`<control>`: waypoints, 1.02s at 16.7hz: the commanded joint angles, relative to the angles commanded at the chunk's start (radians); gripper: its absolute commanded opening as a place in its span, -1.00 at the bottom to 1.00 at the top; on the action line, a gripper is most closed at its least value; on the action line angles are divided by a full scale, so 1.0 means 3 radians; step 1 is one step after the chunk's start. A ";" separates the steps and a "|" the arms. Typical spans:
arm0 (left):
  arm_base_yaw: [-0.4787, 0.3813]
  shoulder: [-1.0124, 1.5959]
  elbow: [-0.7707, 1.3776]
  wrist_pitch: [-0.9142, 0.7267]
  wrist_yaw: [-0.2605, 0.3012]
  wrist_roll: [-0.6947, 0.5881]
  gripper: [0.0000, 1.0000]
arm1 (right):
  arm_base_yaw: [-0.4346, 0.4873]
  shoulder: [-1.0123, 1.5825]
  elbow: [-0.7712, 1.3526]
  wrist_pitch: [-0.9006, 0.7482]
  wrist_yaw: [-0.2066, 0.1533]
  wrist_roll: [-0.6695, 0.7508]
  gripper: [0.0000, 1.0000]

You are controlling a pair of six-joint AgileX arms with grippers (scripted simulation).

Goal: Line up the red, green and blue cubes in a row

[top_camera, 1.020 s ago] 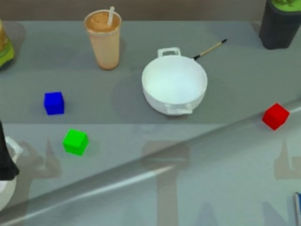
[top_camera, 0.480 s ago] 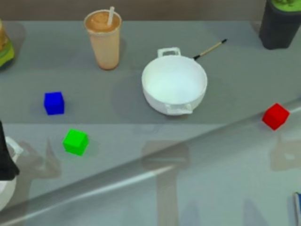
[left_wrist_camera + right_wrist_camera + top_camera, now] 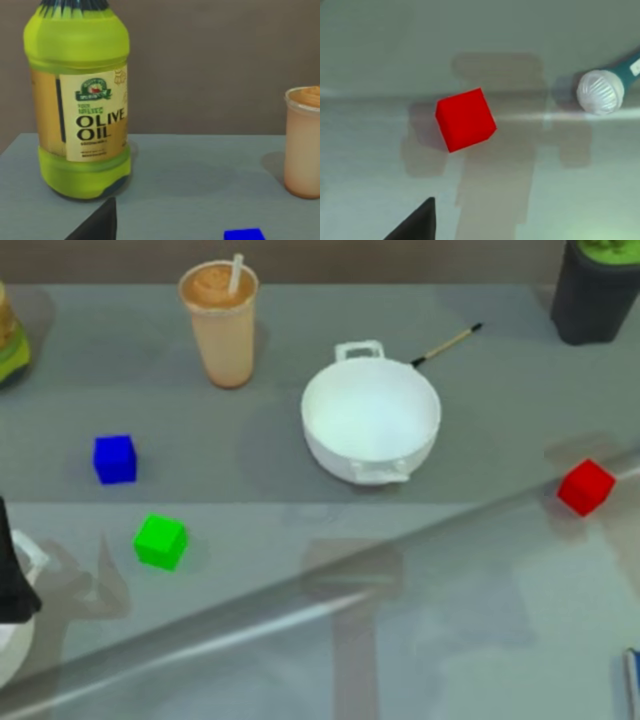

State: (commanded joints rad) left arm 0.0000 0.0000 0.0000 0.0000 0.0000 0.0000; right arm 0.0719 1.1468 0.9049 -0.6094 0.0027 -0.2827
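Near the table's right edge: red cube (image 3: 586, 486), alone, apart from the pot (image 3: 371, 420)
Toward the left edge: blue cube (image 3: 115, 458), green cube (image 3: 160, 541) nearer the front
Our left arm (image 3: 12, 580): parked at the left edge; fingers, we cannot tell
Our right gripper: above the red cube (image 3: 465, 119); fingers, we cannot tell

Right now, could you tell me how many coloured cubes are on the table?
3. The blue cube sits at the table's left, the green cube just nearer the front beside it, and the red cube far off at the right edge. None looks hidden.
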 joint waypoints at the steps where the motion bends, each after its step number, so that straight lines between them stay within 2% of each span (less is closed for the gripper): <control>1: 0.0000 0.0000 0.0000 0.0000 0.0000 0.0000 1.00 | 0.0021 0.0369 0.0265 -0.0191 0.0003 -0.0087 1.00; 6: 0.0000 0.0000 0.0000 0.0000 0.0000 0.0000 1.00 | 0.0121 0.1915 0.1478 -0.1040 0.0011 -0.0474 1.00; 10: 0.0000 0.0000 0.0000 0.0000 0.0000 0.0000 1.00 | 0.0178 0.2831 0.2234 -0.1509 0.0008 -0.0698 1.00; 13: 0.0000 0.0000 0.0000 0.0000 0.0000 0.0000 1.00 | 0.0204 0.3220 0.2577 -0.1706 0.0002 -0.0797 1.00; 17: 0.0000 0.0000 0.0000 0.0000 0.0000 0.0000 1.00 | 0.0211 0.3314 0.2672 -0.1756 -0.0001 -0.0823 1.00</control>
State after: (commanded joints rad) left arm 0.0000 0.0000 0.0000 0.0000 0.0000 0.0000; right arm 0.1350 2.1410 1.7065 -1.1363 0.0025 -0.5297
